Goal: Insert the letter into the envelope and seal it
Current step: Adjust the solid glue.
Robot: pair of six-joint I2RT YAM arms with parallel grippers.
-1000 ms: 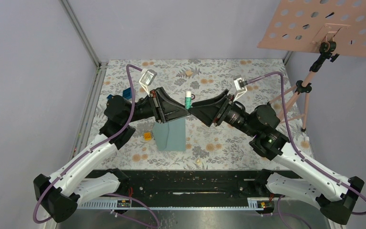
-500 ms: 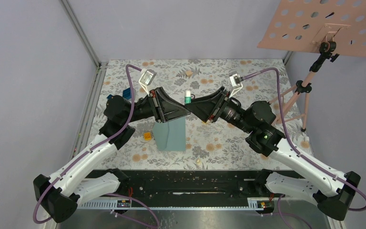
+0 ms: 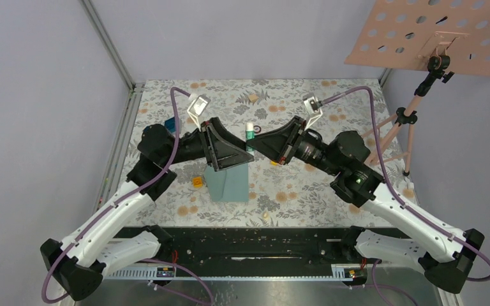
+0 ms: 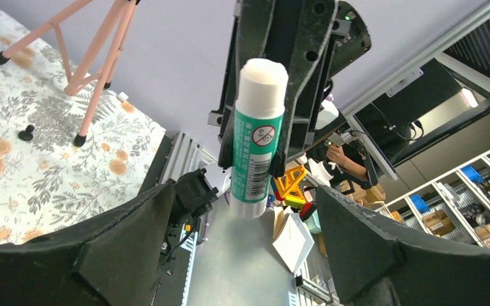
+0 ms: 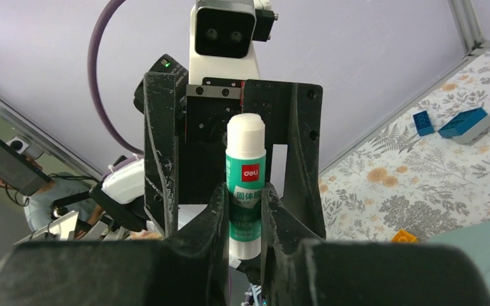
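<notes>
Left tool (image 4: 245,191), clamped on the glue stick (image 3: 251,132) a second ago, is now spread wide over the envelope (image 3: 230,185), lying flat on the bench (image 3: 306,185), long axis seemingly near-to-far, flap end hidden, while the right tool (image 5: 245,204) now pinches the stick, white end pointing away.

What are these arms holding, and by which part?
Right end effector clamps the glue stick around its green body; left end effector is open, empty.
</notes>
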